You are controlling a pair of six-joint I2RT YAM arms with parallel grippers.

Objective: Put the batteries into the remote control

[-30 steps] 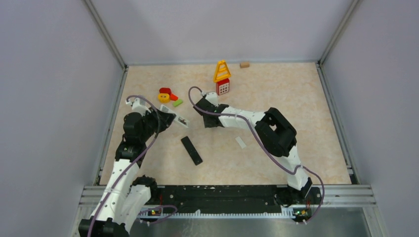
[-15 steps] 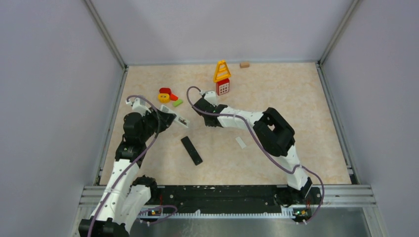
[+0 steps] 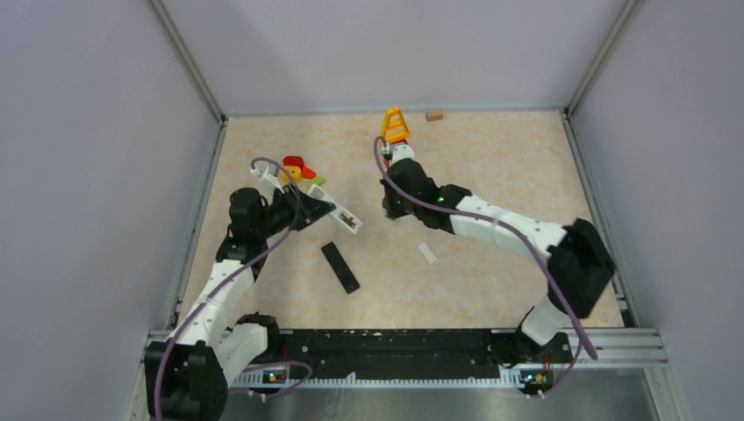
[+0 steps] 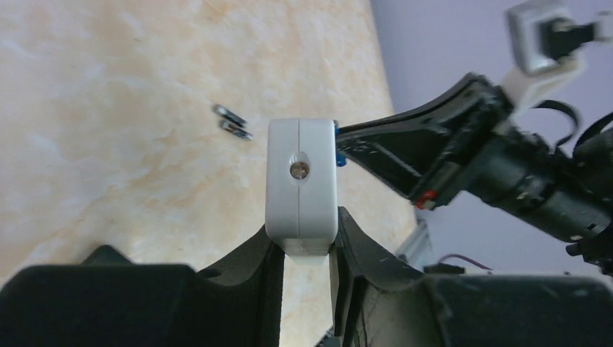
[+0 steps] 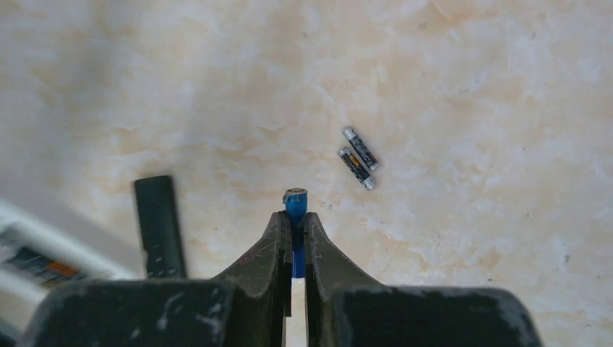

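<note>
Now extended farther, right jaws pinch blue battery (image 5: 295, 206); left jaws clamp white remote (image 4: 301, 181).

The right arm (image 3: 500, 226) spans the bench (image 3: 526, 167) from the near-right corner to its centre and bars that diagonal. The left tool (image 4: 303, 235), clamped on a white remote (image 4: 301, 173), fills the centre-left; the gap to the right tool (image 5: 294, 217), which grips a blue battery (image 5: 295, 199), is narrow. Low obstacles:

- **Toward the near edge:** black slab (image 3: 340, 267), white strip (image 3: 427, 253).
- **Ahead of the right tool:** two loose batteries (image 5: 358, 157).
- **Toward the far-left corner:** toy pieces (image 3: 298, 168).
- **Far edge:** orange tower (image 3: 395, 125), wooden block (image 3: 434, 115).

The far-right corner is free.
</note>
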